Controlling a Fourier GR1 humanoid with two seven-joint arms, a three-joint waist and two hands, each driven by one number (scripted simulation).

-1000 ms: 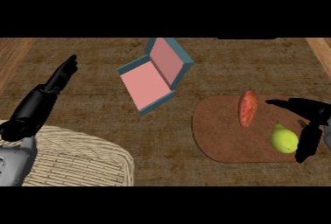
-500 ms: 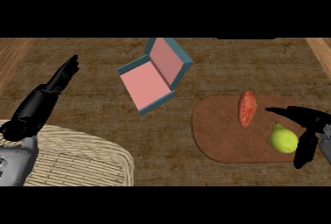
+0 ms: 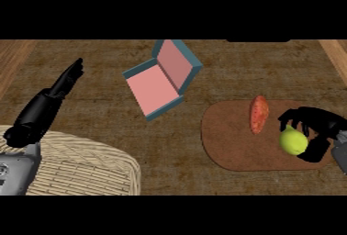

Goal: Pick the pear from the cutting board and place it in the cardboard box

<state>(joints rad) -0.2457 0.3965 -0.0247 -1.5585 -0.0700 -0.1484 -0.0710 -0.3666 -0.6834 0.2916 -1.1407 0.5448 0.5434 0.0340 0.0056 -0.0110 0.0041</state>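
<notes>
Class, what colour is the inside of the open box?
Pink; the box is teal outside. Head view.

We've got our matte black left hand [image 3: 51, 98] here, long and slender, narrowing to a thin tip, with a faint sheen along its segments. Behind it comes our light grey left forearm shell [image 3: 17, 167], boxy and smooth, with what may be a small round fitting on its side; it's hard to tell. Across the way our matte black right hand [image 3: 318, 121] looks chunkier, and just a sliver of our grey right forearm [image 3: 340, 153] shows.
</notes>
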